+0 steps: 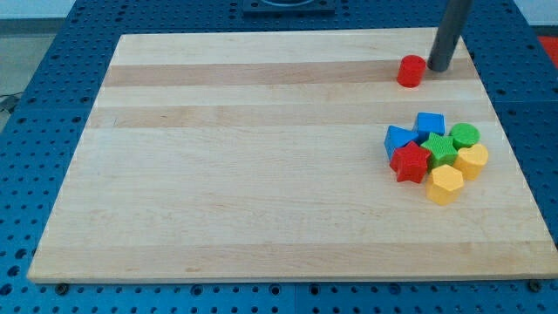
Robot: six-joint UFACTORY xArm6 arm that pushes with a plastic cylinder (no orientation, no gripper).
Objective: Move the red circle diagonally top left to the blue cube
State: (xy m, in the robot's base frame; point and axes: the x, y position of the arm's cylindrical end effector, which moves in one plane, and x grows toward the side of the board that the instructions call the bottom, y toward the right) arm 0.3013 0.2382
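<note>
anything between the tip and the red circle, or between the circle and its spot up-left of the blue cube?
Nothing visible. My tip sits right beside the red circle, on the view's right. Bare board lies between the circle and the area up-left of the blue cube; the cluster's other blocks lie below that.

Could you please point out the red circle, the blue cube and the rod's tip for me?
red circle (pixel 411 71): camera view, middle of its body.
blue cube (pixel 430 124): camera view, its top face.
my tip (pixel 438 68): camera view, the rod's very end.
</note>
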